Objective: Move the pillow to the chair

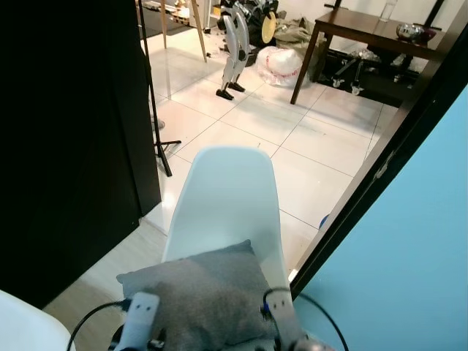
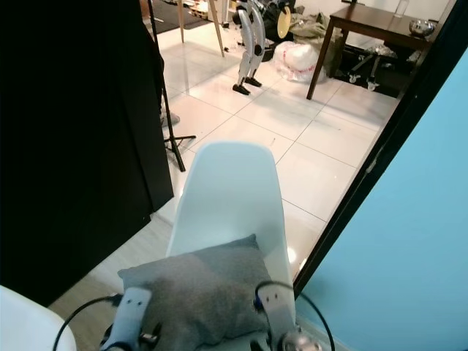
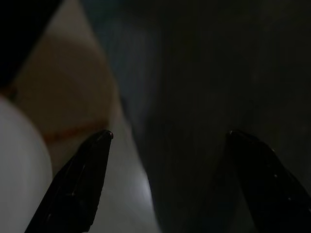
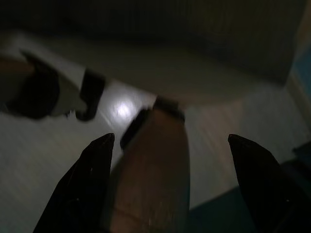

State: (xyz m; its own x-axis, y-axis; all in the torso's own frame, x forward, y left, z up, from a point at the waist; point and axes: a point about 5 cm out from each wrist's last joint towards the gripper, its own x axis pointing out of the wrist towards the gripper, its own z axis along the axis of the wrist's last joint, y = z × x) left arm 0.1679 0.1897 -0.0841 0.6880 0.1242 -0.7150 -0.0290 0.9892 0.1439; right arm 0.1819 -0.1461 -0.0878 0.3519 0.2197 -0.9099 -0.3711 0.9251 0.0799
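The grey pillow point(image 1: 197, 292) lies on the seat of the white chair point(image 1: 230, 197), against its backrest. Both arms reach in at the pillow's near edge. The left gripper point(image 3: 167, 160) and the right gripper point(image 4: 170, 165) each have their 2 fingers spread apart; the dark wrist views probably show nothing between them. Behind the chair is tiled floor point(image 1: 292, 131) and a brown table point(image 1: 365, 29).

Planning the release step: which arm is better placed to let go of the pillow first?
Neither clearly. The grey fabric pillow already lies on the white plastic chair, with the left arm and right arm flanking it evenly. Both end effectors' fingers stand apart in the wrist views.
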